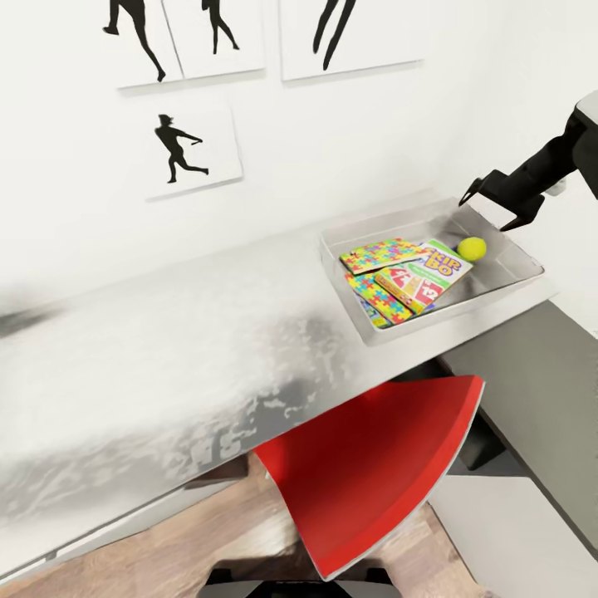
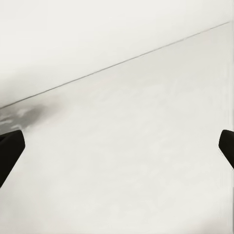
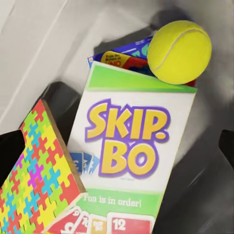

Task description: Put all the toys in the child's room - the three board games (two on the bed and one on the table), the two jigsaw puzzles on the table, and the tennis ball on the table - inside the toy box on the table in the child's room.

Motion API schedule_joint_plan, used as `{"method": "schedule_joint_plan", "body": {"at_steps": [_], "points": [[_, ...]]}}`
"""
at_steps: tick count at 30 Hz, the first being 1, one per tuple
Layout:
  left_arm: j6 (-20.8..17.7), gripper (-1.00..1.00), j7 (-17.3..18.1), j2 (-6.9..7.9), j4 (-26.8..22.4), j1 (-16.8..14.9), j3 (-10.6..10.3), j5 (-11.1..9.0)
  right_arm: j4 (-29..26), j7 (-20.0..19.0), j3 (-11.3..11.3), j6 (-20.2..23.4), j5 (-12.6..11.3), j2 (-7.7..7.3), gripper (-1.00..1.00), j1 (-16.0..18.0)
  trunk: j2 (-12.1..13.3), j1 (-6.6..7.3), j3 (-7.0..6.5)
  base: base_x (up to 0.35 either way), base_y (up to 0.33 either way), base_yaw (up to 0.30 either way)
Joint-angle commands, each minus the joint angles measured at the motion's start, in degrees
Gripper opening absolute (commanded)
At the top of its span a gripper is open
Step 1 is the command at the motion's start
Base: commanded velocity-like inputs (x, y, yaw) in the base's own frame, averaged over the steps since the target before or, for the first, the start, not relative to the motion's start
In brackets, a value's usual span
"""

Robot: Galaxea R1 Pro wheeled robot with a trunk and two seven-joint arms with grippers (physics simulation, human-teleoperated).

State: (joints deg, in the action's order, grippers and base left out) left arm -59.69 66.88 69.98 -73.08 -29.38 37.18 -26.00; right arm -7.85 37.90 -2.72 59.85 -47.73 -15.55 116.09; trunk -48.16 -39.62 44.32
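The light-grey toy box (image 1: 448,320) sits on the table (image 1: 166,349) at its right end. Inside it lie two jigsaw puzzles (image 1: 384,254) (image 1: 380,301), the Skip-Bo board game (image 1: 425,278) and the tennis ball (image 1: 472,247). In the right wrist view the ball (image 3: 179,51) rests at the Skip-Bo box's (image 3: 131,146) far end, a blue board game (image 3: 122,56) peeks out beneath, and a puzzle (image 3: 39,170) leans alongside. My right gripper (image 1: 486,213) hangs open and empty above the box's far right corner. My left gripper (image 2: 117,148) is open over bare tabletop. The bed is out of view.
A red chair (image 1: 374,473) is tucked under the table's front edge. The lower dark-grey desk section (image 1: 531,374) runs along the right. A white wall with silhouette pictures (image 1: 187,149) stands right behind the table.
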Motion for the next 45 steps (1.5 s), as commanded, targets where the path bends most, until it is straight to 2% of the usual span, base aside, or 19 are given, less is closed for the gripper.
{"method": "schedule_joint_plan", "body": {"at_steps": [1, 6, 23, 45], "points": [[-0.31, 1.0, 0.19, -0.01, 0.05, -0.15, -0.08, 0.0, -0.06, 0.52, -0.27, 0.15, -0.25, 0.0, 1.0, 0.03, -0.04, -0.01, 0.04, 0.0, 0.0, -0.226], [-0.31, 1.0, 0.19, -0.02, 0.05, -0.15, -0.12, 0.03, -0.06, 0.54, -0.27, 0.15, -0.25, -0.01, 1.0, 0.02, -0.04, -0.01, 0.04, 0.0, 0.0, -0.184], [-0.31, 1.0, 0.2, -0.11, 0.05, -0.15, -0.13, 0.04, -0.06, 0.59, -0.2, 0.15, -0.25, -0.01, 1.0, -0.07, -0.04, -0.01, -0.02, -0.032, 0.003, -0.019], [-0.31, 1.0, 0.27, 0.14, 0.05, -0.15, 0.06, -0.02, -0.06, 0.59, -0.27, 0.15, -0.25, -0.03, 1.0, -0.07, -0.04, -0.01, -1.17, -0.132, 0.044, -0.232]]}}
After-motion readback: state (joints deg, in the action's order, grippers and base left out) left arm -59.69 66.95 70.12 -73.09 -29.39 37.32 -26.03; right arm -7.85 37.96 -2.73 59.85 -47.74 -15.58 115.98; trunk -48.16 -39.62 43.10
